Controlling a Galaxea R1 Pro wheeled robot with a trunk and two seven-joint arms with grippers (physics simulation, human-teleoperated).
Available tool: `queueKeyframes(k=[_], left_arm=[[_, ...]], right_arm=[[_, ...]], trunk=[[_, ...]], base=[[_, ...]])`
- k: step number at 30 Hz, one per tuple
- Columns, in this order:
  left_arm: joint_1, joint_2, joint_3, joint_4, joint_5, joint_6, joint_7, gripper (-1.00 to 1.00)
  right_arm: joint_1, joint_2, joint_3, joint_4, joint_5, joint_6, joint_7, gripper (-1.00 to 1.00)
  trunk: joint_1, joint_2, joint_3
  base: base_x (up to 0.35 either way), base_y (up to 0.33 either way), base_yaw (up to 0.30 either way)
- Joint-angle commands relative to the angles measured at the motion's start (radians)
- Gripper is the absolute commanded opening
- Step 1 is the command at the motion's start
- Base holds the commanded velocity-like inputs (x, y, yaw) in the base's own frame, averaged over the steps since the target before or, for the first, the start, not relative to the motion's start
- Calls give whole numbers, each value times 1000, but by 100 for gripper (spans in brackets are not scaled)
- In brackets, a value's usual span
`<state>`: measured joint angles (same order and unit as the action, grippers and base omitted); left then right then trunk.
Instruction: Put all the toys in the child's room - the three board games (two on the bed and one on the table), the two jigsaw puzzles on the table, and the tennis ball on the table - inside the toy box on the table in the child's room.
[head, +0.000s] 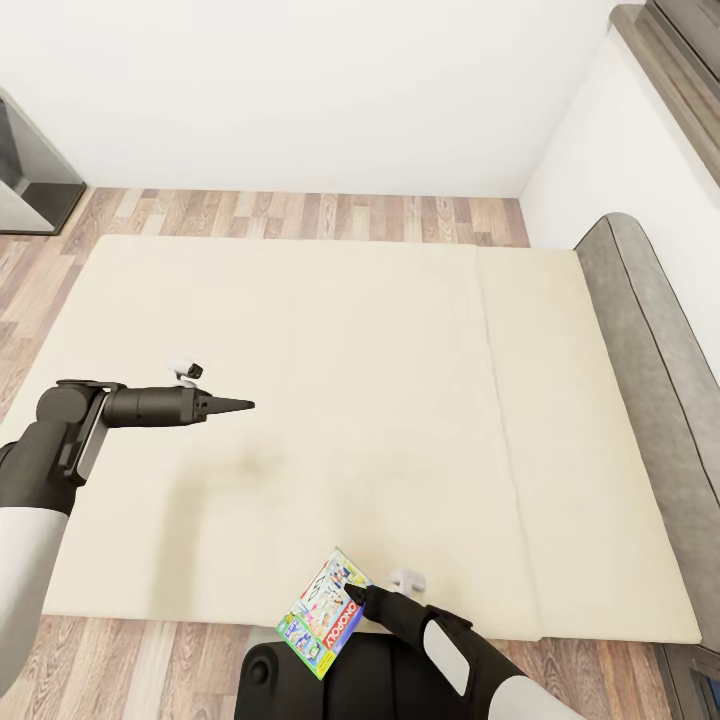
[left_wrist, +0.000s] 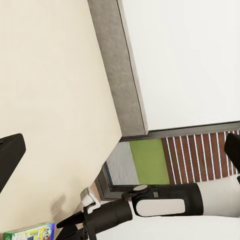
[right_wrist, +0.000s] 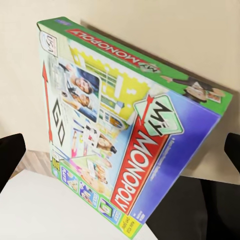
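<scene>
A: Item one, the bed (head: 300, 420)?
B: Beige mattress, wide and bare across most of its top. Grey headboard (head: 650, 330) along one side, against the white wall. Wood-plank floor (head: 300, 212) beyond the far edge.

A: Item two, the game (head: 325, 612)?
B: One flat box, green and blue with a red band, printed "My Monopoly". It sits at the near edge of the bed, tilted, part of it hanging out past the mattress above the robot's dark base. From the right wrist its printed face (right_wrist: 125, 135) lies close between the two dark fingertips.

A: Right claw (head: 352, 592)?
B: At the game's edge, tips against the box or just beside it. The head camera does not settle whether it grips. At the wrist the tips stand wide, one on each side of the box, so I log it as spread, not clamped.

A: Left claw (head: 240, 405)?
B: Held out level over the mattress, well apart from the game, nothing in it. From above the tips taper to one point; at its own wrist a fingertip (left_wrist: 10, 160) sits far out at each edge, so wide.

A: Anything else?
B: A window beyond the headboard, seen from the left wrist.
</scene>
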<state>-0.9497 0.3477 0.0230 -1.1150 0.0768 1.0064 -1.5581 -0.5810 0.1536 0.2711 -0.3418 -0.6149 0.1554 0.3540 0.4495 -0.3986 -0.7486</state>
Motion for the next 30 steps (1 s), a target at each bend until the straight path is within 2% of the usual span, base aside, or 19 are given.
queueKeyframes(k=[1, 30], left_arm=[[0, 0, 0, 0, 0, 11, -4, 100], [0, 0, -1, 0, 0, 11, -4, 100]], right_arm=[[0, 0, 3, 0, -8, 4, 0, 100], [0, -1, 3, -1, -8, 4, 0, 100]], trunk=[[1, -1, -1], [1, -1, -14]], base=[[0, 0, 0], [0, 0, 0]])
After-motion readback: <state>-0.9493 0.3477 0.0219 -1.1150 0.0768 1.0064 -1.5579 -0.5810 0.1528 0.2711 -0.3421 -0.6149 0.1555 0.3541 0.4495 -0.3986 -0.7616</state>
